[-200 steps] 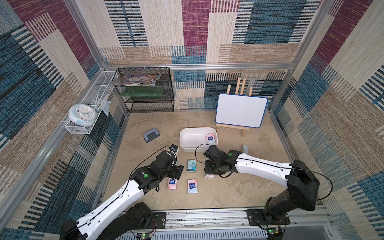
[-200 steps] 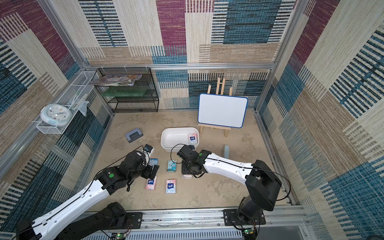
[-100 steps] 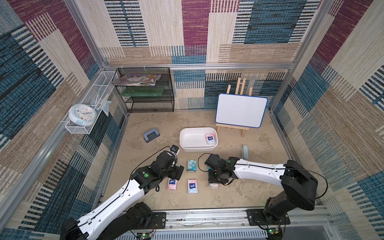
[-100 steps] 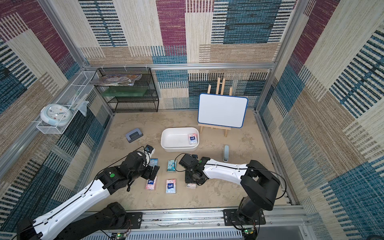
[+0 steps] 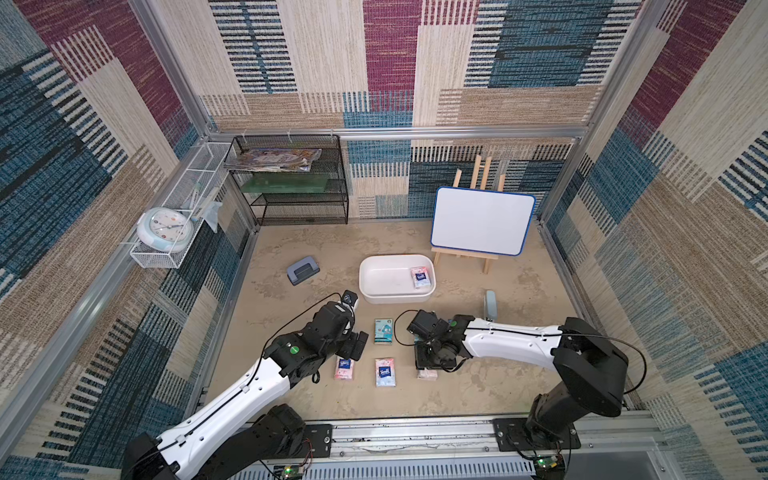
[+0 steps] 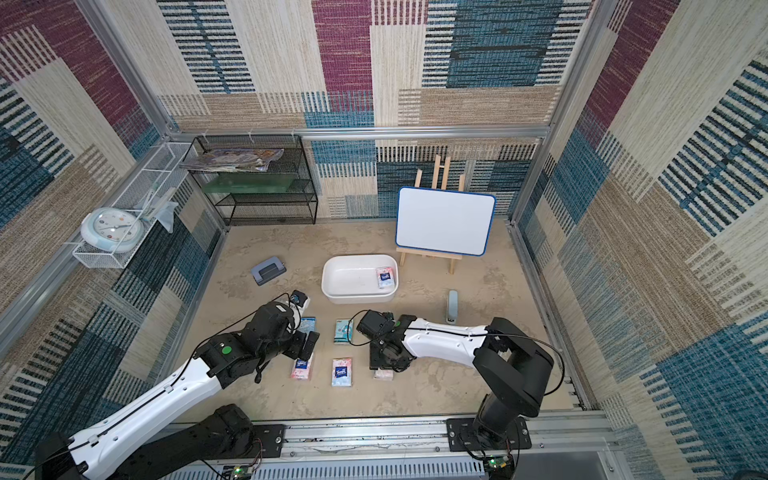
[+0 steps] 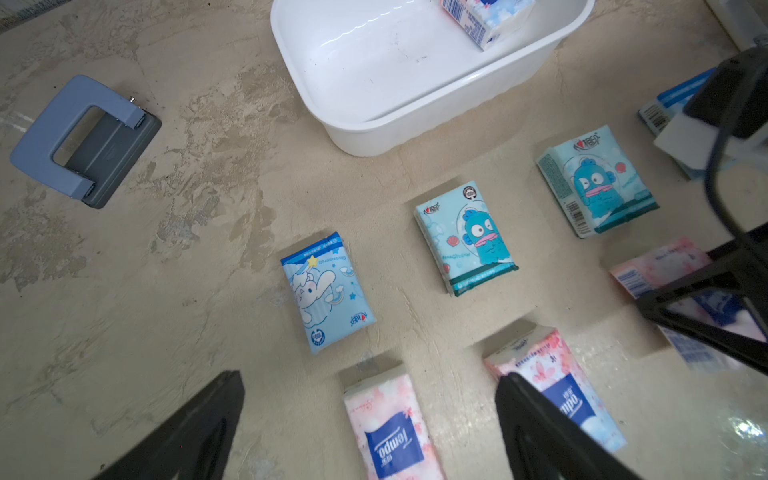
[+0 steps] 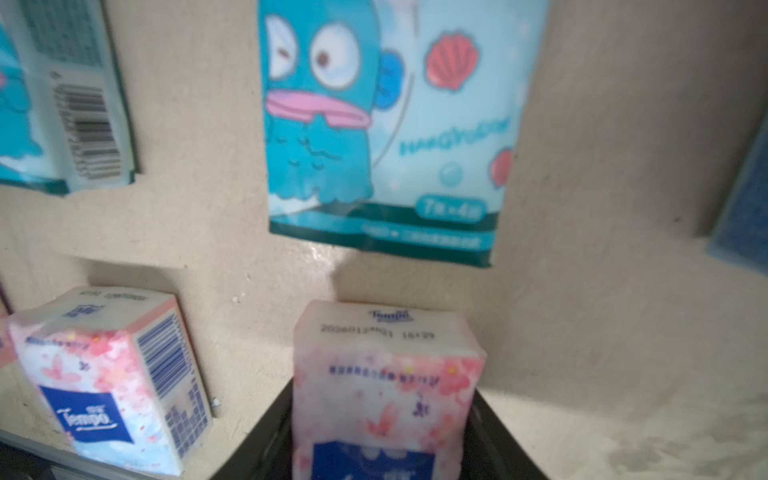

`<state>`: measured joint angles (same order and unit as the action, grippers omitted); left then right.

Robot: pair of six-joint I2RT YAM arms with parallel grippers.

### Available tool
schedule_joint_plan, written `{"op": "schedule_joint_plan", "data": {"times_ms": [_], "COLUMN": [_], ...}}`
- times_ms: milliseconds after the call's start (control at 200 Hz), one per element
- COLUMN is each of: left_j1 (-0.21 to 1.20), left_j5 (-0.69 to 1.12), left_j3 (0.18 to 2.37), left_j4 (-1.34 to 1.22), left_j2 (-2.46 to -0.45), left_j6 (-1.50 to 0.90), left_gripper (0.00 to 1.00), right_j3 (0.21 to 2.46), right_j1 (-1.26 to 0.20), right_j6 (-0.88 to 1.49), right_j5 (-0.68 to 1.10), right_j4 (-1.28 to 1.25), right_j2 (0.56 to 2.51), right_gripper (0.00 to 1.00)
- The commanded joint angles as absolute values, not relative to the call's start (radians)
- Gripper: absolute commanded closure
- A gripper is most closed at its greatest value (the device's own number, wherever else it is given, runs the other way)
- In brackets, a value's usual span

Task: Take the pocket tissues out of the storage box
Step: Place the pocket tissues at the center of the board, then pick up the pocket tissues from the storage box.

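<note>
The white storage box (image 5: 386,280) (image 6: 349,280) holds one pocket tissues packet (image 5: 420,277) at its right end. Several other packets lie on the table in front of it, among them a teal one (image 5: 383,331) and two pink ones (image 5: 344,368) (image 5: 385,372). My right gripper (image 5: 430,361) (image 8: 382,392) is low at the table with a pink packet (image 8: 386,374) between its fingers. They stand close on both sides, and I cannot see whether they press it. My left gripper (image 5: 357,345) (image 7: 370,376) hangs wide open above a pink packet (image 7: 386,424), holding nothing.
A grey-blue hole punch (image 5: 303,270) lies left of the box. A whiteboard on an easel (image 5: 482,220) stands behind it. A small grey object (image 5: 491,303) lies at the right. The black mesh shelf (image 5: 295,183) and the wire basket with a clock (image 5: 164,226) are at the back left.
My right gripper has carried the pink packet from near the box toward the table's front and down to the surface. The left arm has not moved.
</note>
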<state>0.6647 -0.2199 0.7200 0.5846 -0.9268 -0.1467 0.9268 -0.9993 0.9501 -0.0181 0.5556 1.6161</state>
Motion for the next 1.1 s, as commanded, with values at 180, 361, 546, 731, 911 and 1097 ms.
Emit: {"op": "schedule_joint_plan", "data": {"times_ms": [180,361,546,731,911,1097], "left_j1": [0.664,0.664,0.664,0.665,0.664,0.664], "left_j5": [-0.247,-0.248,-0.248,-0.25,-0.274,-0.304], "left_j3": [0.721,0.704,0.696,0.695,0.673,0.676], "left_j4": [0.562,0.538,0.507,0.483,0.437,0.421], "left_j2": [-0.931,-0.926,-0.913,-0.901,-0.881,-0.894], "left_j6": [-0.156,-0.174,-0.178,-0.173,-0.166,-0.178], "left_gripper": [0.0,0.0,0.0,0.0,0.0,0.0], "right_j3": [0.991,1.041,1.123,1.228,1.322,1.425], "right_j1": [-0.999,-0.999,-0.994,-0.936,-0.855,-0.759], "right_j6": [0.928,0.927,0.949,0.869,0.747,0.609], "right_j5": [-0.038,-0.045,-0.129,-0.184,-0.21,-0.209], "right_j4": [0.641,0.691,0.78,0.826,0.818,0.797], "right_j2": [1.607,1.571,1.541,1.546,1.57,1.63], "right_gripper": [0.29,0.19,0.1,0.03,0.02,0.02]}}
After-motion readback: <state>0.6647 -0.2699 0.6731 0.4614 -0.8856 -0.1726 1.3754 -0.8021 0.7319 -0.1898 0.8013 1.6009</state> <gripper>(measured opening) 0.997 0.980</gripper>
